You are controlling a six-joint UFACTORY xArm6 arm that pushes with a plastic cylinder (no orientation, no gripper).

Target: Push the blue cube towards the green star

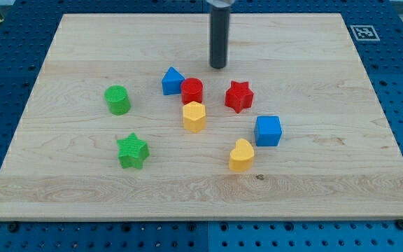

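Note:
The blue cube sits right of the board's centre. The green star lies at the lower left, well apart from the cube. My tip is at the upper middle of the board, above and to the left of the blue cube, touching no block. The yellow heart lies just below and left of the cube, and the yellow hexagonal block lies between cube and star.
A red star lies above the blue cube. A red cylinder and a blue triangular block sit together left of my tip. A green cylinder stands at the left. The wooden board rests on a blue pegboard table.

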